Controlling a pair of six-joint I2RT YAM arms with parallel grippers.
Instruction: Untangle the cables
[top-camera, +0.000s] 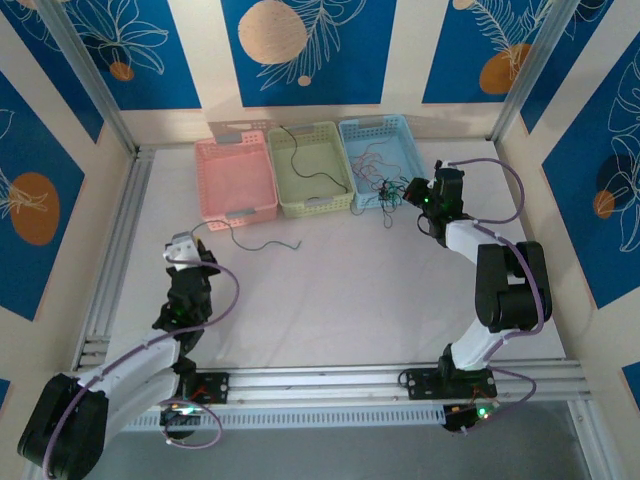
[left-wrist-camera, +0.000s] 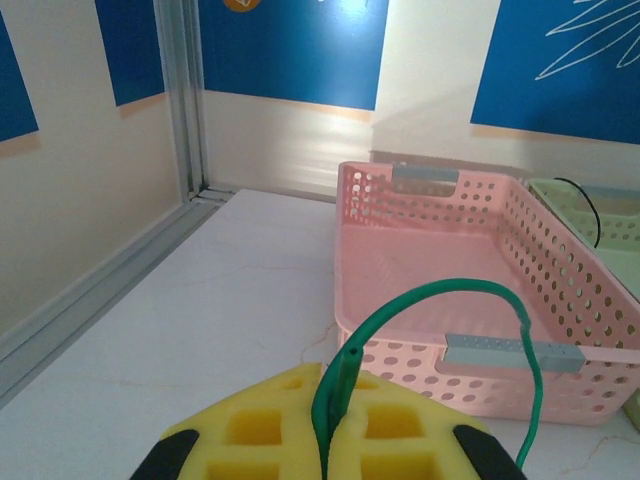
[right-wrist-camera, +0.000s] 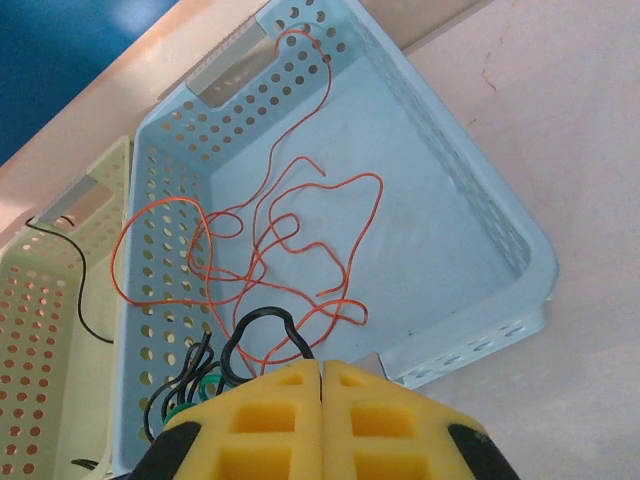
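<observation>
The tangled cables (top-camera: 385, 190) form a small clump at the front edge of the blue basket (top-camera: 372, 122). In the right wrist view the clump's black and green wires (right-wrist-camera: 190, 385) lie just left of my right gripper (right-wrist-camera: 320, 375). Its yellow pads are shut on a black cable loop (right-wrist-camera: 258, 322). A red cable (right-wrist-camera: 300, 250) sprawls inside the blue basket (right-wrist-camera: 480, 230). My left gripper (left-wrist-camera: 335, 400) is shut on one end of a green cable (left-wrist-camera: 450, 290), which arcs up and over to the right. The green cable (top-camera: 265, 245) trails across the table from the left gripper (top-camera: 200, 250).
A pink basket (top-camera: 205, 185) stands empty at the back left, close ahead of the left gripper. Beside it, a pale green basket (top-camera: 312, 205) holds one black cable (top-camera: 300, 160). An aluminium rail (top-camera: 110, 270) borders the table's left side.
</observation>
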